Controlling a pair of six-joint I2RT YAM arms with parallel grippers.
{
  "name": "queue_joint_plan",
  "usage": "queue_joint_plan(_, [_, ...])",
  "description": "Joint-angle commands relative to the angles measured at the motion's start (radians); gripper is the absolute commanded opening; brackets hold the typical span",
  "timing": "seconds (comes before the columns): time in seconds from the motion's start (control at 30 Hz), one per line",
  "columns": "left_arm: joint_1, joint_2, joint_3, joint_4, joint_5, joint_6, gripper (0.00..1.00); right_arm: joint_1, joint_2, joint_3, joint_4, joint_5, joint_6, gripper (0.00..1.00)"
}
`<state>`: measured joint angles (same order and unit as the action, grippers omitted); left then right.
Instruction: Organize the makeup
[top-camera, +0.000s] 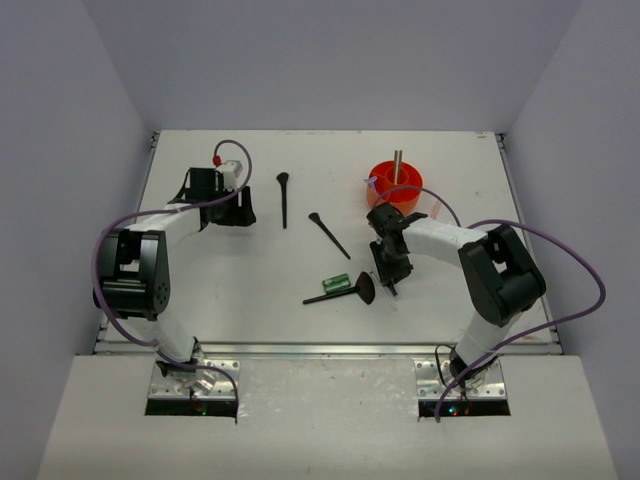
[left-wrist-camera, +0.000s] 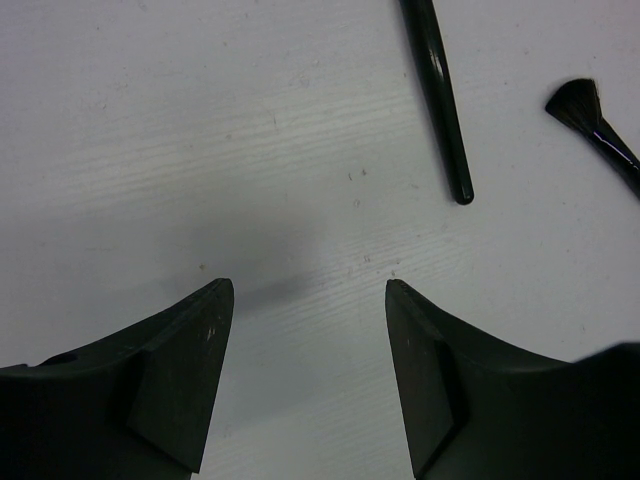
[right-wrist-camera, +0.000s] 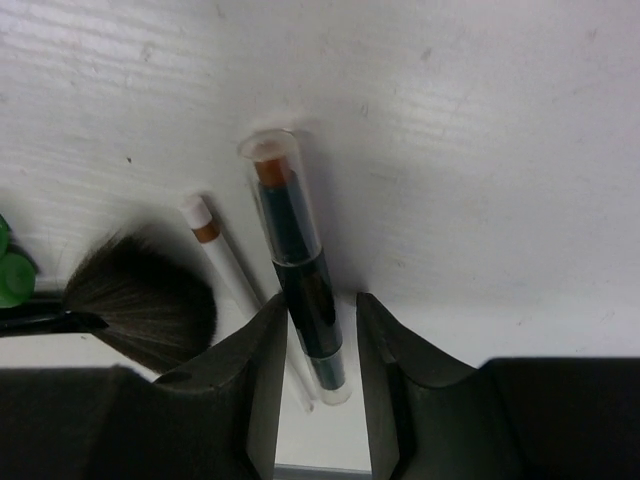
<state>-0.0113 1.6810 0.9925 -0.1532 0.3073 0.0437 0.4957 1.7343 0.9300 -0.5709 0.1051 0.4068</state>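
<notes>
White table (top-camera: 250, 270) carries everything. Left gripper (left-wrist-camera: 308, 290) hovers toward the far-left corner, jaws well apart, empty. Right gripper (right-wrist-camera: 320, 300), nearer the right edge, straddles a stick (right-wrist-camera: 290, 230) lying flat beside a black fan brush (right-wrist-camera: 140, 300); jaws narrow, whether pinching it I cannot tell. Pick-up step; next likely a firm squeeze and lift. Stick: dark barrel, clear cap, orange tip.

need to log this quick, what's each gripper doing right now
left gripper: open, holding nothing
right gripper: straddling the clear-capped stick
</notes>
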Motion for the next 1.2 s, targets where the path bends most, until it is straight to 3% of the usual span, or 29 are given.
queue_joint_plan(0.0, [0.011, -0.03, -0.003, 0.04, 0.006, -0.007, 0.61, 0.006, 0.066, 0.052, 0.025, 0.082, -0.05, 0.35])
queue_joint_plan(0.07, [0.011, -0.034, -0.005, 0.04, 0.006, -0.004, 0.61, 0.006, 0.083, 0.051, 0.023, 0.103, -0.071, 0.33])
queue_joint_plan(0.2, [0.036, -0.035, -0.005, 0.04, 0.004, -0.004, 0.61, 0.004, 0.07, 0.026, 0.023, 0.151, -0.071, 0.13])
queue_joint_plan(0.37, [0.038, -0.026, -0.001, 0.039, 0.011, -0.008, 0.61, 0.004, 0.06, 0.019, 0.02, 0.195, -0.115, 0.02])
queue_joint_plan(0.53, [0.037, -0.026, 0.002, 0.038, 0.015, -0.009, 0.61, 0.006, 0.014, 0.006, 0.033, 0.246, -0.18, 0.0])
queue_joint_plan(0.7, [0.038, -0.024, 0.006, 0.035, -0.012, -0.001, 0.61, 0.006, -0.174, -0.03, 0.128, 0.264, -0.34, 0.0])
queue_joint_plan(0.8, [0.039, -0.021, 0.018, 0.026, -0.026, 0.01, 0.61, -0.005, -0.337, 0.0, 0.19, 0.096, -0.432, 0.0])
queue_joint_plan(0.9, [0.039, -0.021, 0.024, 0.024, -0.027, 0.015, 0.61, -0.07, -0.457, 0.041, 0.295, -0.106, -0.383, 0.0])
queue_joint_plan(1.0, [0.039, -0.018, 0.029, 0.013, -0.027, 0.021, 0.61, -0.235, -0.498, 0.062, 0.498, -0.233, -0.24, 0.0])
queue_joint_plan(1.17, [0.039, -0.007, 0.048, -0.014, -0.045, 0.036, 0.61, -0.33, -0.402, 0.053, 0.841, -0.193, -0.149, 0.0])
